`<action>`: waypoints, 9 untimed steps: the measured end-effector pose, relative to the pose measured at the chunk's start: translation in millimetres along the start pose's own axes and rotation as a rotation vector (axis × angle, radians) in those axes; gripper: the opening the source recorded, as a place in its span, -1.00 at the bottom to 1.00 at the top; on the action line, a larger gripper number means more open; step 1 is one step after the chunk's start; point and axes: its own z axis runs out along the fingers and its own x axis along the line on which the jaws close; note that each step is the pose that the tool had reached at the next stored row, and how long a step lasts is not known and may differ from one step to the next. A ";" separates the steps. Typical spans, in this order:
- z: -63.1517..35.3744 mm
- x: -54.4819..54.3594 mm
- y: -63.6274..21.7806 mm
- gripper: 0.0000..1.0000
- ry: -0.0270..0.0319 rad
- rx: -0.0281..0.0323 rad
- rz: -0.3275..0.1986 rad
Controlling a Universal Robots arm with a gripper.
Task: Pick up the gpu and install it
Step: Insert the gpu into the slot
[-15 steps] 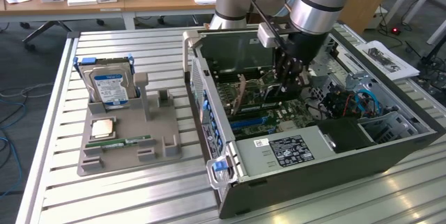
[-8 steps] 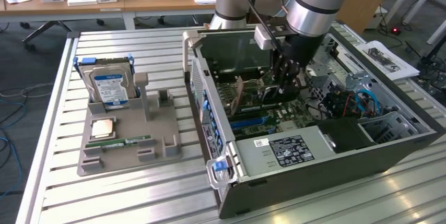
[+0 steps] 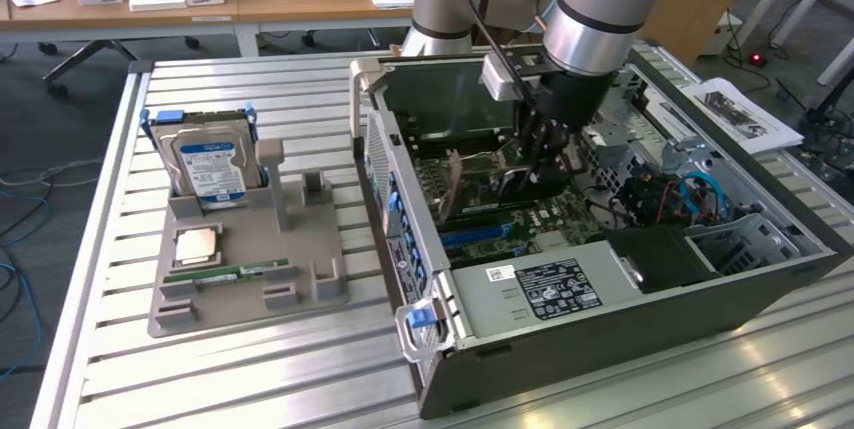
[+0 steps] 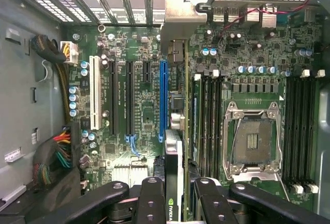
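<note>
The gpu (image 4: 174,154) is gripped on edge by the end effector (image 4: 175,188), inside the case (image 3: 641,334), over the motherboard (image 4: 142,126) and close to the blue slot (image 4: 163,95). For a clean fit, its edge should be lined up along the slot, kept upright and pressed down evenly.

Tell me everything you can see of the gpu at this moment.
The gpu is a thin dark card, seen edge-on, with a small logo near the gripper and a grey metal bracket at its far end. It stands on edge inside the open case, over the motherboard beside the blue slot, clamped between black fingers.
</note>
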 end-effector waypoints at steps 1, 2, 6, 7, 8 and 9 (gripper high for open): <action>0.2 0.0 0.2 -0.47 0.0000 0.0000 0.000; 0.5 0.0 0.4 -0.47 0.0000 0.0000 0.000; 2.1 0.1 1.7 -0.47 -0.0003 0.0002 0.000; 2.6 0.2 2.1 -0.47 -0.0001 0.0003 0.000; 3.1 0.2 2.4 -0.47 -0.0002 0.0005 0.000; 3.6 0.2 2.8 -0.47 -0.0002 0.0006 0.000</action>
